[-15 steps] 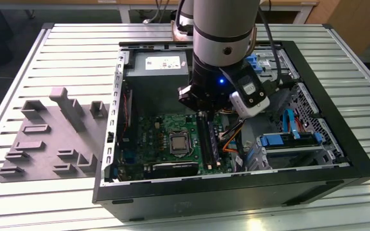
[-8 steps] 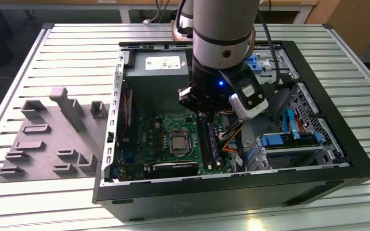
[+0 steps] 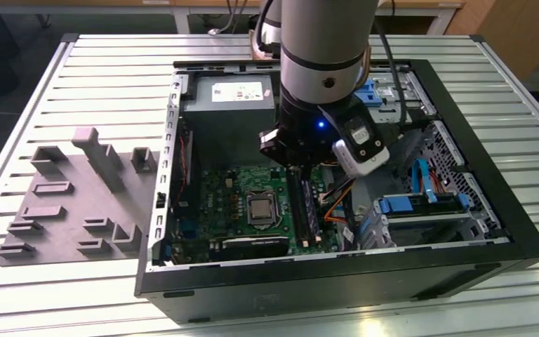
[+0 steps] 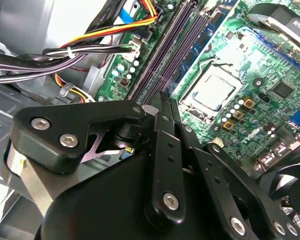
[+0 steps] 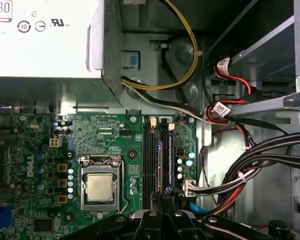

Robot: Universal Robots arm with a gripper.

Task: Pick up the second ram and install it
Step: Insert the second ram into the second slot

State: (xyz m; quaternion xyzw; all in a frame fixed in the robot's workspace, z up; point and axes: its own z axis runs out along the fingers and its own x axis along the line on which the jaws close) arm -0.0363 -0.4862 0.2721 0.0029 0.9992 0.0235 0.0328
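Arm reaches down into the open computer case (image 3: 344, 281), which lies on its side on the slatted worktop (image 3: 110, 70). The claw (image 3: 295, 170) is low over the green motherboard (image 3: 215, 210), at the memory slots.

Claw state: narrow. In the first wrist view the fingers (image 5: 156, 207) sit close together and pinch the top edge of the second ram (image 5: 163, 160) near its middle. The second wrist view shows the same, with the fingertips (image 4: 165, 107) nearly together right above the slot rows.

The second ram stands on edge in line with a slot and runs out on both sides of the claw, toward the power supply (image 5: 45, 45) and away from it. Can't tell whether it is fully seated or whether the end latches are closed.

Two long black slots (image 5: 148, 160) lie just beside it, on the side of the processor socket (image 5: 100, 186). A bundle of cables (image 5: 260, 155) runs on the other side, near the claw but apart from it.

The grey holder block (image 3: 64, 210) is on the worktop outside the case, at the exterior view's left, well apart from the claw.
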